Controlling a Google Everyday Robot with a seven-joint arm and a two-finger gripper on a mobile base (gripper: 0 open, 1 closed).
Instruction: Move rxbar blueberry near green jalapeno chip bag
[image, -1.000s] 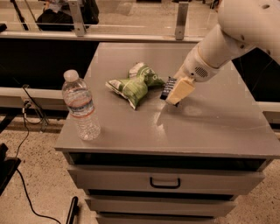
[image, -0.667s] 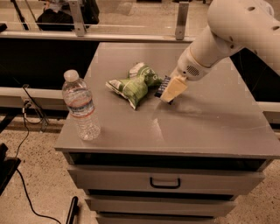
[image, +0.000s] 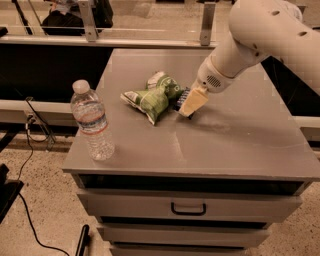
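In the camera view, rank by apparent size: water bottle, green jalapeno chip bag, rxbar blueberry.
1. water bottle and green jalapeno chip bag: look alike; the bottle is nearer, so unranked.
2. rxbar blueberry: smallest, partly hidden by the gripper beside the bag.

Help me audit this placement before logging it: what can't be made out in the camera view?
rxbar blueberry: mostly hidden behind the tool, which sits low over the tabletop beside the green jalapeno chip bag; only a dark sliver shows, and whether bar and bag touch is unclear.
Arm: cut off by the top and right edges.
Water bottle: label text too small to read.
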